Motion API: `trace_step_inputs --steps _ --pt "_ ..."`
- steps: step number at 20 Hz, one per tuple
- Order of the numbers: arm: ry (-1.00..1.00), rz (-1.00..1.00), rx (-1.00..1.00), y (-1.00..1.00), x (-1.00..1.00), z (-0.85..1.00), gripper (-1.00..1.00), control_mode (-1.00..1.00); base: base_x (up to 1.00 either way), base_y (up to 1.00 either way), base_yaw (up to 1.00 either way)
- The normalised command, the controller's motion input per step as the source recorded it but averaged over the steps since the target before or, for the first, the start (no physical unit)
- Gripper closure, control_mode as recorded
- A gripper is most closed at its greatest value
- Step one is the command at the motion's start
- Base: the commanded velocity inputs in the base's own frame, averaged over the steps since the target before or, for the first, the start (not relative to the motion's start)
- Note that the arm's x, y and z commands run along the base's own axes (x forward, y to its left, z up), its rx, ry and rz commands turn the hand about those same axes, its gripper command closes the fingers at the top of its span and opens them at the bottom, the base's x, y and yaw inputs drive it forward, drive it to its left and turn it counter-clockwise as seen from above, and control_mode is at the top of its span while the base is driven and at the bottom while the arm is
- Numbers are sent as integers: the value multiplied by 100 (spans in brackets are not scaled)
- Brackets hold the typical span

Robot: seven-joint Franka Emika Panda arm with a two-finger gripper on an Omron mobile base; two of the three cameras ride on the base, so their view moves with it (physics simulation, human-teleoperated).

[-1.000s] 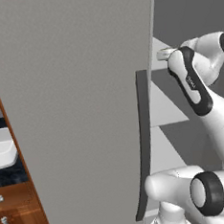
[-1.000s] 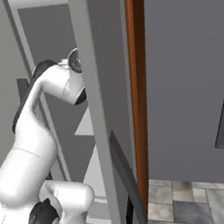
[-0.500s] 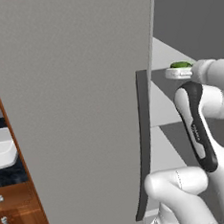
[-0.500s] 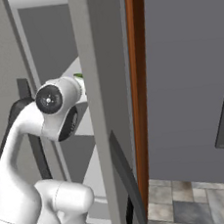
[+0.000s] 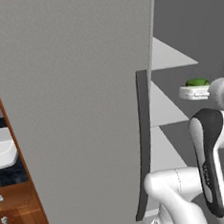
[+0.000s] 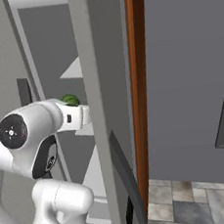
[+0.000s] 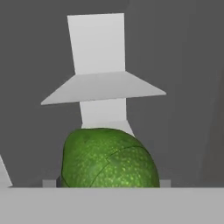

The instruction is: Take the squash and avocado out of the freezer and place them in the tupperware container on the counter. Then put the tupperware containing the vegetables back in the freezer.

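Avocado [image 7: 109, 158] sits directly ahead of the hand, close, long axis across the view, in front of freezer [image 5: 73, 88] shelves; finger opening cannot be told.

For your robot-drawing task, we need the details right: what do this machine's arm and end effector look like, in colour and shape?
The arm is glossy white with rounded, bulbous segments and dark grey to black joint bands. One joint shows a black round cap with a small white centre mark. The end effector is a pale, blocky piece at the wrist. No cables show.
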Motion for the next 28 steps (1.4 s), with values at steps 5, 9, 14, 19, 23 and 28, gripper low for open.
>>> trace_step_inputs --steps 5,9,14,19,23,28 --pt "19 -6 -2 7 -100 0 100 -100 0 0 0" --pt "27 -5 0 13 -72 0 100 -100 0 0 0" --pt "25 -1 0 2 -24 0 100 -100 0 0 0" --pt "1 0 0 1 -22 -1 100 100 -36 3 0" --pt "0 0 0 0 0 0 100 100 -100 26 0" --pt "0 0 0 0 0 0 100 100 -54 96 0"
